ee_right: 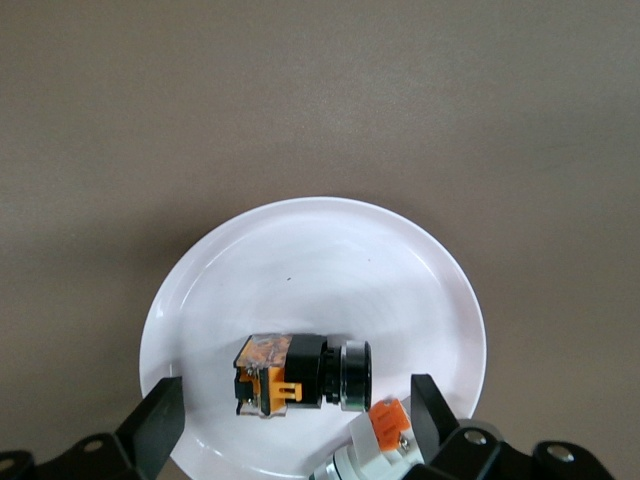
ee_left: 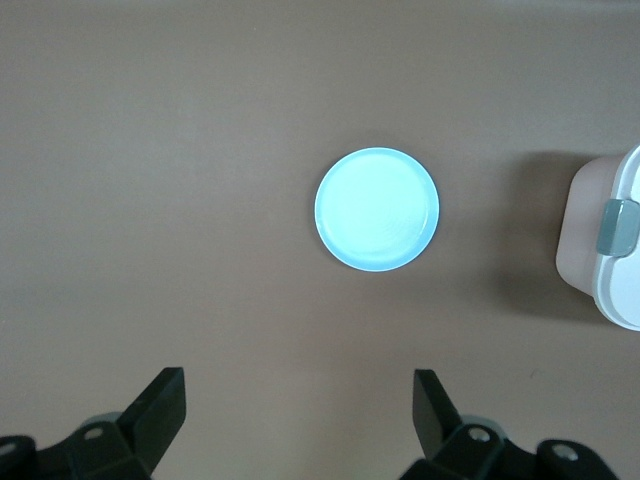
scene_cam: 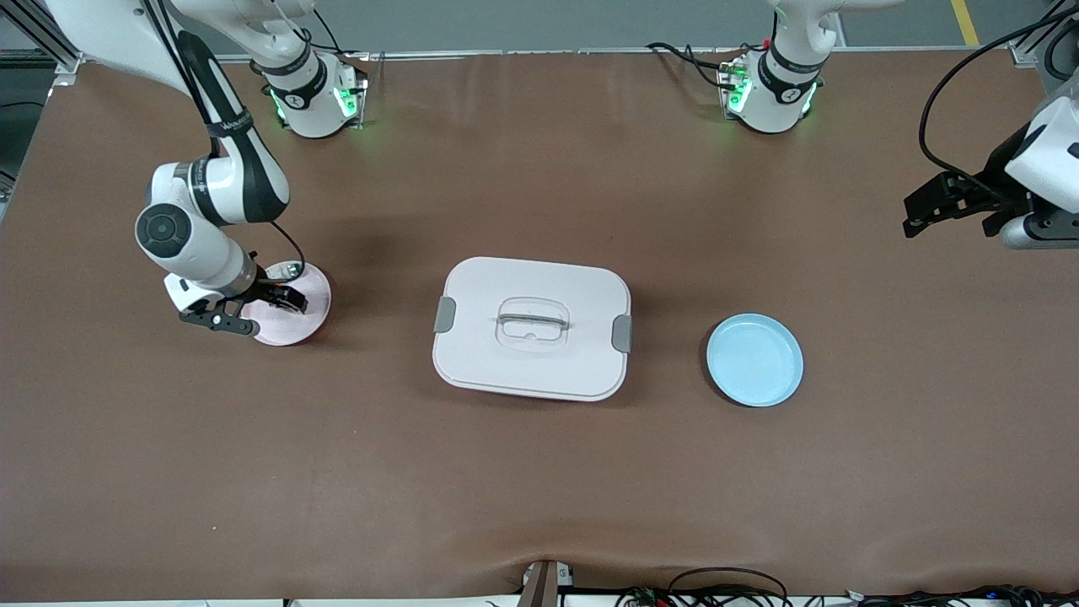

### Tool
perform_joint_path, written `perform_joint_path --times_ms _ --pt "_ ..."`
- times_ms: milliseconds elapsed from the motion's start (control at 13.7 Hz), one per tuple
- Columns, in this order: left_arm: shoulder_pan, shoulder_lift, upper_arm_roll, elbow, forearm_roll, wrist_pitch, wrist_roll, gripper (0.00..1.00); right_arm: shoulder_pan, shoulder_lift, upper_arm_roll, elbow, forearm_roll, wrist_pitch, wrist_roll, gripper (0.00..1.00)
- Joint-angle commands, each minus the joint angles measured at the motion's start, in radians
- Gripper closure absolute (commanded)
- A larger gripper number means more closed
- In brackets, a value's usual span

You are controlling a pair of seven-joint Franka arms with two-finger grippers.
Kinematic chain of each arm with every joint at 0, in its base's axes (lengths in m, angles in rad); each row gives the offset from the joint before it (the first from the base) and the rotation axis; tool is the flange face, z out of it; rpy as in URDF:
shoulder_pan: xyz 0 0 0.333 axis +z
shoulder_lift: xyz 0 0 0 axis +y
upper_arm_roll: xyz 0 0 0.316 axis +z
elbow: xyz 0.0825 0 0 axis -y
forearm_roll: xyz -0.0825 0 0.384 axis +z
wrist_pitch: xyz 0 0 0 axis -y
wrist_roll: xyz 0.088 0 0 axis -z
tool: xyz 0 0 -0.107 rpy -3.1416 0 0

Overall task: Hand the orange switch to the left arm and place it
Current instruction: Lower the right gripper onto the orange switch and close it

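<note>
The orange switch (ee_right: 300,375), a stubby black part with orange pieces, lies on its side on the pink plate (scene_cam: 310,314), which looks white in the right wrist view (ee_right: 320,260). My right gripper (scene_cam: 268,307) (ee_right: 295,415) hangs low over that plate, open, one finger on either side of the switch and not touching it. In the front view the gripper hides the switch. The white box (scene_cam: 531,329) (ee_left: 612,250) sits in the middle of the table. My left gripper (scene_cam: 910,217) (ee_left: 298,400) waits high over the left arm's end of the table, open and empty.
A small white piece with an orange bit (ee_right: 378,438) lies on the pink plate beside the switch, close to one right finger. An empty blue plate (scene_cam: 754,360) (ee_left: 377,209) rests between the box and the left arm's end. Cables run along the table's front edge.
</note>
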Motion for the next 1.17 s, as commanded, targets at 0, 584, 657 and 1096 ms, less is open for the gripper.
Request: perform_joint_path --times_ms 0,584,657,1096 --pt "0.005 -0.001 -0.002 0.013 -0.017 -0.013 0.018 0.0 -0.011 0.033 0.001 0.002 -0.028 0.039 0.028 0.0" --pt "0.006 -0.001 -0.002 0.013 -0.017 -0.013 0.018 0.0 -0.02 0.068 0.001 -0.001 -0.028 0.081 0.028 0.0" --pt "0.006 -0.001 -0.002 0.013 -0.017 -0.013 0.018 0.0 -0.022 0.069 0.001 -0.002 -0.028 0.085 0.028 0.0" --pt "0.005 -0.001 -0.002 0.013 -0.018 -0.013 0.018 0.0 -0.025 0.083 0.001 -0.025 -0.028 0.124 0.028 0.0"
